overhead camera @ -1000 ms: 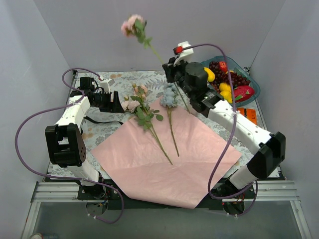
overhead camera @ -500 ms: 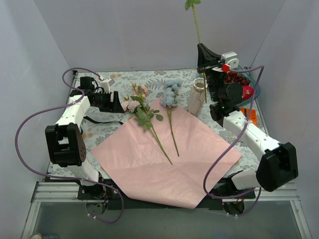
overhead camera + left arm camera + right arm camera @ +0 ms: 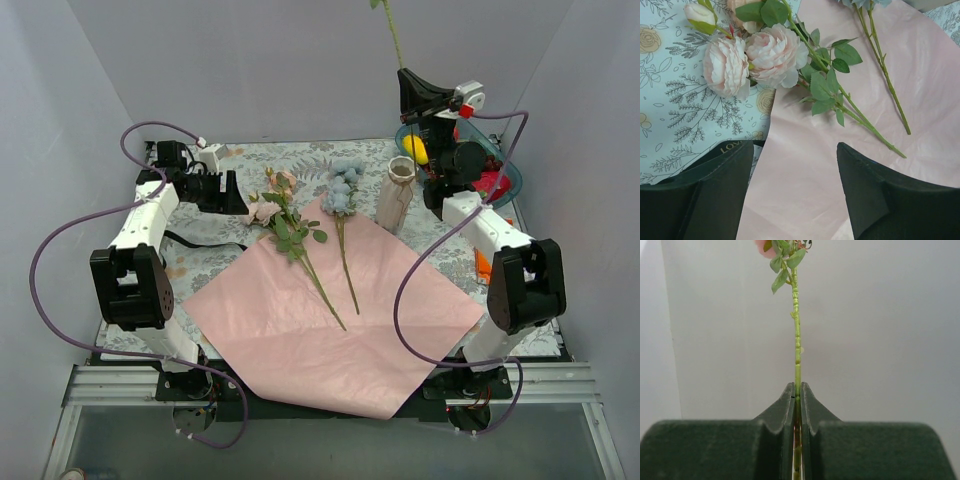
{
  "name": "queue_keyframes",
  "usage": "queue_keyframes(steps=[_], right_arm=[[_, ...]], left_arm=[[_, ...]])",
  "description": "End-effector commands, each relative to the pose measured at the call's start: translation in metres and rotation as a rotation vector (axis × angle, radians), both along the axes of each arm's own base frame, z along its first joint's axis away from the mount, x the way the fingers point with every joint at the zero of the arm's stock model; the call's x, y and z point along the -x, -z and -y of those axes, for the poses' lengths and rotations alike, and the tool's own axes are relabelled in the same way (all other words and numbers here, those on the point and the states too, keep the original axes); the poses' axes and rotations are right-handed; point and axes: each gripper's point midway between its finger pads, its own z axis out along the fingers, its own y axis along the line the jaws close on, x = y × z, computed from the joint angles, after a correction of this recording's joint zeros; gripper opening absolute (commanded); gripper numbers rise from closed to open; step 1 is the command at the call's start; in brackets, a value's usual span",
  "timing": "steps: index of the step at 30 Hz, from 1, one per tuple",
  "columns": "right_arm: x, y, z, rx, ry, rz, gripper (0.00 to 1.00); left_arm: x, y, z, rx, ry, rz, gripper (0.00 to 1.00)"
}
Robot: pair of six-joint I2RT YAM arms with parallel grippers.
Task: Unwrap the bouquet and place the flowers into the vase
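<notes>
The desk (image 3: 200, 265) is carrying the lilac-pink wrapping paper (image 3: 330, 350), which is lying spread flat with two flowers resting across its far half. The right claw (image 3: 796, 392) is pinching a single green stem (image 3: 797, 340) upright, raised above and a little right of the vase (image 3: 397, 195) standing at the paper's far corner. To seat it well, I judge the arm should be lining the stem's lower end over the narrow neck, holding it vertical and descending slowly, so the light vase is not getting tipped. The left claw (image 3: 794, 147) is hovering spread beside the pink roses (image 3: 752, 57), gripping nothing. The blue blossom stem (image 3: 343, 190) is lying near them.
</notes>
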Motion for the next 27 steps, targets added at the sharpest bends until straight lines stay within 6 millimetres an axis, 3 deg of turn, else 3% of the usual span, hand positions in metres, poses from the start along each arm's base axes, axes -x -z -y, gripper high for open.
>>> queue_keyframes(steps=[1, 6, 8, 14, 22, 27], right_arm=[[0.074, -0.096, 0.023, -0.144, -0.079, 0.465, 0.01], [0.055, -0.088, 0.027, -0.184, -0.089, 0.495, 0.01], [0.041, -0.075, 0.029, -0.204, -0.112, 0.480, 0.01], [0.023, -0.058, 0.030, -0.221, -0.126, 0.502, 0.01], [0.017, -0.043, 0.029, -0.196, -0.162, 0.487, 0.01], [0.036, -0.041, 0.023, -0.138, -0.191, 0.479, 0.01]], left_arm=[[0.002, -0.014, -0.001, -0.011, 0.029, 0.038, 0.67], [-0.003, -0.011, -0.003, -0.023, 0.035, 0.020, 0.67], [-0.004, -0.010, -0.003, -0.026, 0.039, 0.013, 0.67], [-0.008, -0.002, -0.008, -0.052, 0.038, -0.016, 0.67], [-0.009, 0.006, -0.008, -0.054, 0.040, -0.050, 0.67], [-0.007, 0.007, -0.002, -0.032, 0.046, -0.062, 0.67]])
